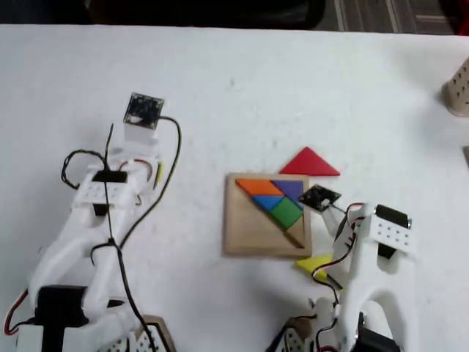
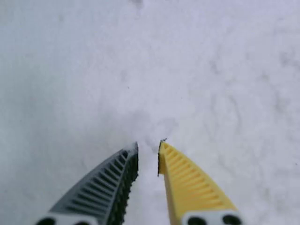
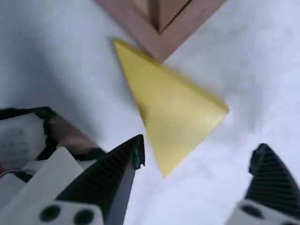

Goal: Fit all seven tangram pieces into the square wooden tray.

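Two white robot arms [image 1: 366,257] stand at the front of the white table [image 1: 234,81]. At the right, the right gripper [image 3: 200,152] hangs with its black fingers spread wide, gripping nothing, over a flat yellow triangular tangram piece [image 3: 176,112]. That triangle lies on the tabletop against the near right corner of the square wooden tray [image 1: 245,235]. At the left, well apart from the tray, the left gripper [image 2: 147,147], one finger grey and one yellow, points down at bare tabletop. Its tips are a narrow gap apart with nothing between them. Inside the tray, an orange piece [image 1: 258,187], a blue piece [image 1: 267,202], a purple piece [image 1: 293,191] and a green piece [image 1: 286,213] sit packed together in the far right part. Bare wood shows at the near left. Just beyond the tray's far edge lies a red triangular piece [image 1: 309,163].
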Available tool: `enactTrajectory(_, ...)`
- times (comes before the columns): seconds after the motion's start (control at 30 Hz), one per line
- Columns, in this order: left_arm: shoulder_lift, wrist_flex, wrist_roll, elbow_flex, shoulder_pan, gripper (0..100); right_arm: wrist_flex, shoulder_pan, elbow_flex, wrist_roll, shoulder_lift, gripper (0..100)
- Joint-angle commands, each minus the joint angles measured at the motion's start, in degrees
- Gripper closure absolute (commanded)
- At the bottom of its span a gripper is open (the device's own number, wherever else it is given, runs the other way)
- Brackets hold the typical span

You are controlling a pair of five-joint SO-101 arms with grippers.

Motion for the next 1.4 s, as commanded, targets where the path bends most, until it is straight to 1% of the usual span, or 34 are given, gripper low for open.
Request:
enactTrajectory(0.0, -0.84, -1.58, -0.62, -0.18, 1.01, 89, 1.27, -3.30, 0.53, 0.18, -0.75, 59.1)
enactTrajectory(0.23, -0.84, -1.58, -0.62, -0.18, 1.01, 89, 2.24, -13.93, 4.04, 0.09, -0.84, 59.1)
enactTrajectory(0.37, -0.84, -1.58, -0.62, -0.18, 1.01, 89, -0.57, -13.76, 4.31, 0.09, -0.13, 59.1)
enactTrajectory(0.57, -0.84, -1.58, -0.62, -0.18, 1.01, 89, -13.23, -12.88, 10.46, 0.09, -0.13, 59.3)
enactTrajectory(0.77, -0.84, -1.49, -0.62, -0.18, 1.01, 89, -14.20, -12.62, 10.64, 0.09, -0.13, 59.6)
enactTrajectory(0.83, -0.84, -1.41, -0.62, -0.18, 1.01, 89, -14.20, -12.26, 10.64, 0.00, -0.22, 63.2)
enactTrajectory(0.97, -0.84, -1.32, -0.62, -0.18, 1.01, 89, -14.29, -9.98, 9.67, 0.00, -0.22, 75.5)
enactTrajectory(1.23, -0.84, -1.23, -0.62, -0.09, 1.01, 89, -14.29, 1.80, 3.52, 0.00, -0.22, 75.5)
enactTrajectory(1.37, -0.84, -1.23, -0.62, -0.09, 1.01, 89, -14.29, 5.67, -0.09, -0.35, -0.22, 75.5)
